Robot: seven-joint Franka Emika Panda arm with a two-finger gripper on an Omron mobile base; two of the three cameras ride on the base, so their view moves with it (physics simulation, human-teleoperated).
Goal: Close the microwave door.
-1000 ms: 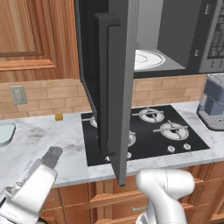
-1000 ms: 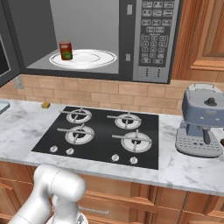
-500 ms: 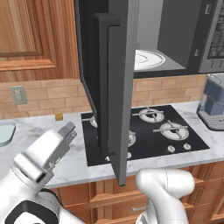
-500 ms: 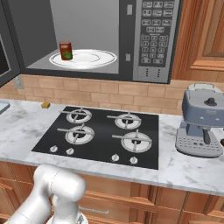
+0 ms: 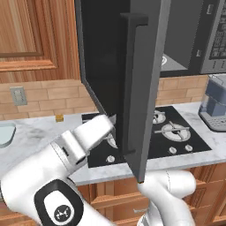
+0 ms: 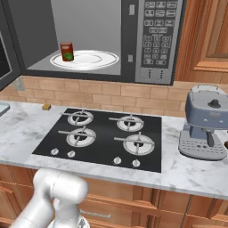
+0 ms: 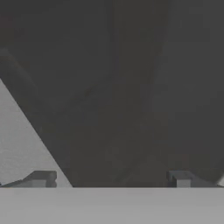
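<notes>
The microwave door (image 5: 148, 84) stands wide open, swung out over the stovetop, with its edge toward the left base camera and its long vertical bar handle (image 5: 129, 84) on the left face. The microwave (image 6: 133, 40) shows a grey cavity, a white turntable (image 6: 89, 59) and a keypad (image 6: 156, 38). A strip of the door (image 6: 5, 49) shows at the left edge of the right base view. My gripper (image 5: 112, 120) is at the door's outer face, low beside the handle. In the hand view the gripper (image 7: 111, 179) is open, fingertips (image 7: 41, 178) wide apart, with the dark door surface close ahead.
A red can (image 6: 67, 51) stands on the turntable. Below the microwave lies a black stovetop (image 6: 102, 138) in the marble counter (image 6: 26, 129). A grey coffee machine (image 6: 207, 122) stands at the right. A small yellow block (image 6: 46, 107) sits by the backsplash. Brown cabinets (image 5: 26, 39) hang at the left.
My arm has swung up and to the right, from low at the counter's front to the door's outer face beside the handle. The door has swung slightly.
</notes>
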